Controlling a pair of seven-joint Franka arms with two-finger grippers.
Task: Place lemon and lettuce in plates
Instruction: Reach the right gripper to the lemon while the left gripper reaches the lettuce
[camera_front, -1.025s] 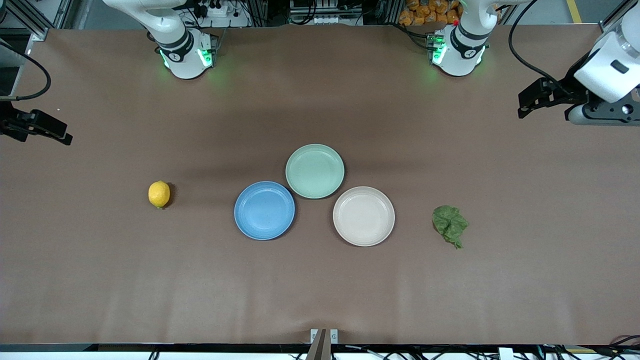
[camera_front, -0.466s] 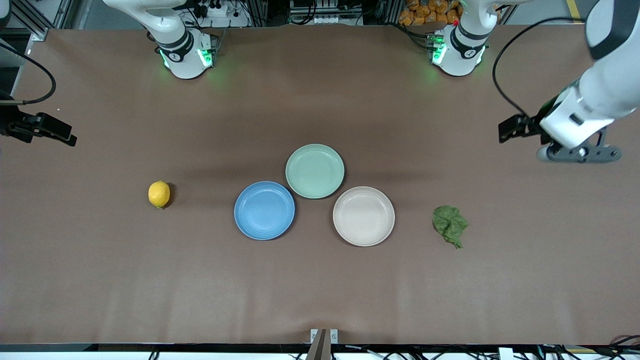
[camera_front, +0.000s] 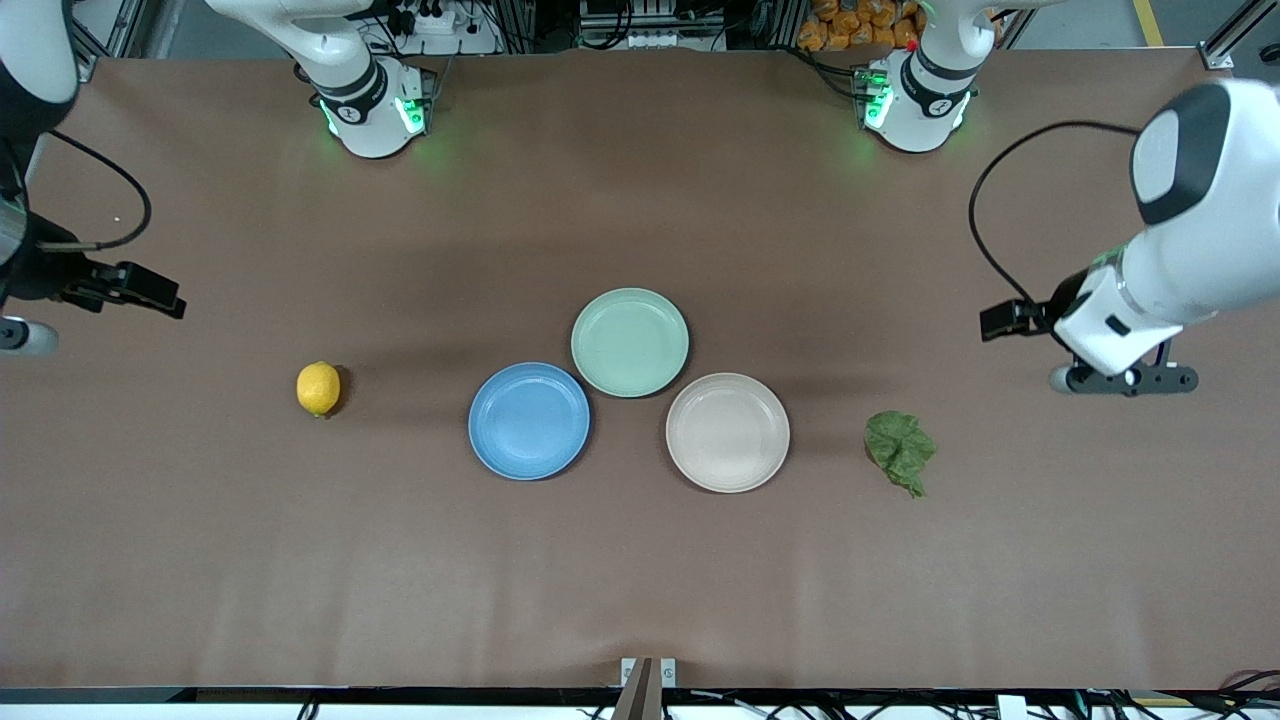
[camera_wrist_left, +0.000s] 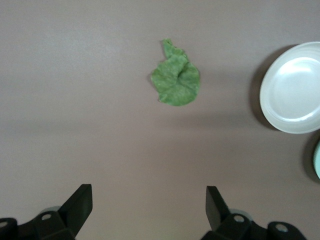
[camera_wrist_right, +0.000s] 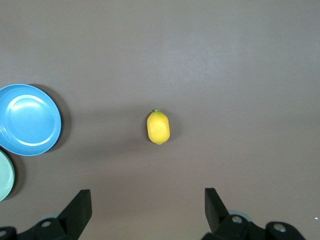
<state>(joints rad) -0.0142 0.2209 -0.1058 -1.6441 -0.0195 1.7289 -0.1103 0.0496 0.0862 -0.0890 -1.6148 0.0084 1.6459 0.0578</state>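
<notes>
The yellow lemon (camera_front: 318, 388) (camera_wrist_right: 158, 127) lies on the table toward the right arm's end, beside the blue plate (camera_front: 529, 421) (camera_wrist_right: 29, 120). The dark green lettuce (camera_front: 900, 452) (camera_wrist_left: 176, 80) lies toward the left arm's end, beside the beige-pink plate (camera_front: 727, 432) (camera_wrist_left: 295, 95). Both plates hold nothing. My left gripper (camera_front: 1122, 380) (camera_wrist_left: 148, 200) hangs open over bare table a short way from the lettuce. My right gripper (camera_front: 20, 336) (camera_wrist_right: 147, 202) hangs open over the table's end, well apart from the lemon. Neither holds anything.
A pale mint green plate (camera_front: 629, 342) sits close to the blue and beige-pink plates and lies farther from the front camera than both. A small metal bracket (camera_front: 648, 672) sits at the table's near edge. Brown table surface surrounds everything.
The left arm has swung down from the table's end toward the lettuce. The right arm has moved slightly toward the lemon. Both grippers stay open; nothing on the table has moved.
</notes>
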